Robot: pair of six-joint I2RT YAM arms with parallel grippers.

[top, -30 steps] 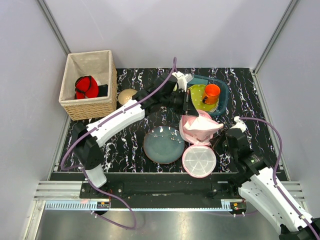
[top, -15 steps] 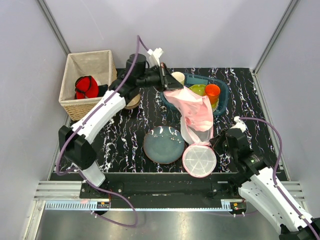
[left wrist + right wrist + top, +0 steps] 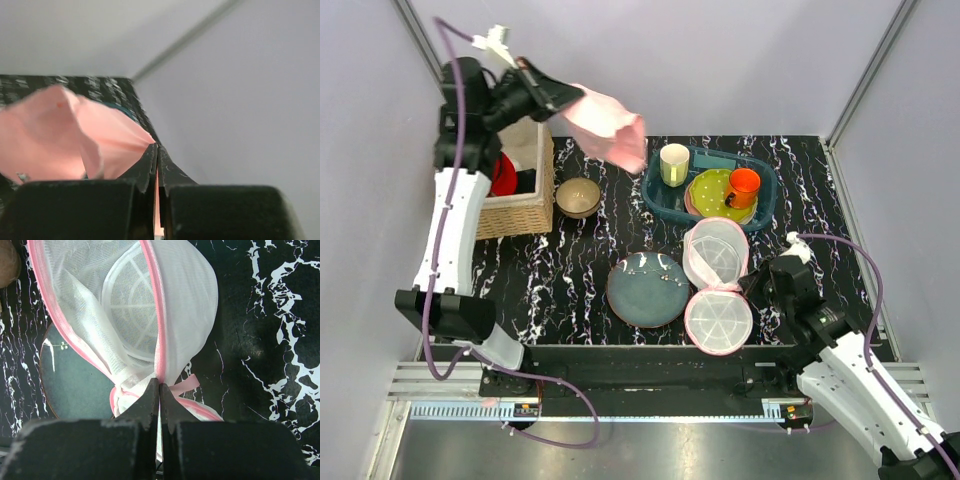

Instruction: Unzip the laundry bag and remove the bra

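Pinching the bra (image 3: pixel 55 135) between fully closed jaws, the left gripper (image 3: pixel 157 162) is held high above the far left part of the surface (image 3: pixel 570 262). Pale pink cloth hangs from its tips in the air, clear of everything below, over the gap between the basket (image 3: pixel 515 215) and the blue tub (image 3: pixel 658 205). Under the arm the basket holds a red item (image 3: pixel 502 176), and a bowl (image 3: pixel 578 197) stands just beside it. The right gripper (image 3: pixel 159 390) is also closed tight, clamped on the pink trim of the bag (image 3: pixel 125 305) at its near edge. The bag lies on the surface with its zip undone, its mesh mouth gaping and its round flap (image 3: pixel 718 322) folded out toward the arms' bases. A blue-grey plate (image 3: pixel 648 290) sits just beside the bag on its left.
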